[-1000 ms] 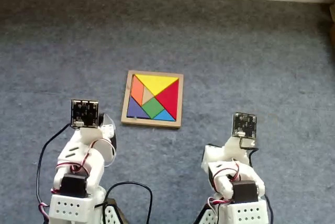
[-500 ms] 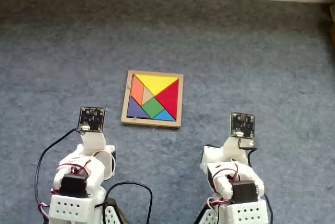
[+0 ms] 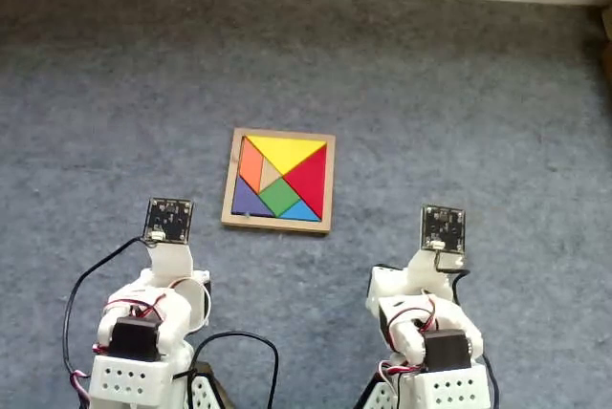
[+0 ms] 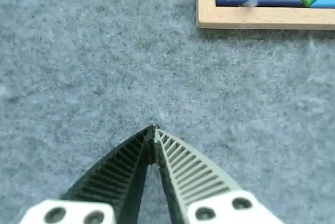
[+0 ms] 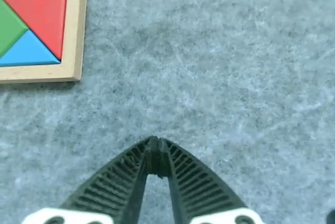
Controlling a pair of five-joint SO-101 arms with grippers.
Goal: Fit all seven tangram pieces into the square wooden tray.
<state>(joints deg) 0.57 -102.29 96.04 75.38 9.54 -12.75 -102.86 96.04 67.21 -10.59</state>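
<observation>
Both arms sat folded back, left gripper [image 4: 153,130] and right gripper [image 5: 155,141] pinched closed, empty, above the carpet [image 3: 459,94]. The tray [image 3: 277,225] held seven coloured pieces [image 3: 287,153], fitted flush.

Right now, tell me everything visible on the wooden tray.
Square tray of pale wood with a raised rim, lying flat on the grey carpet, slightly turned. The tangram pieces fill its recess edge to edge: yellow, red, orange, tan, green, dark blue, light blue. Nothing else touches it.
</observation>
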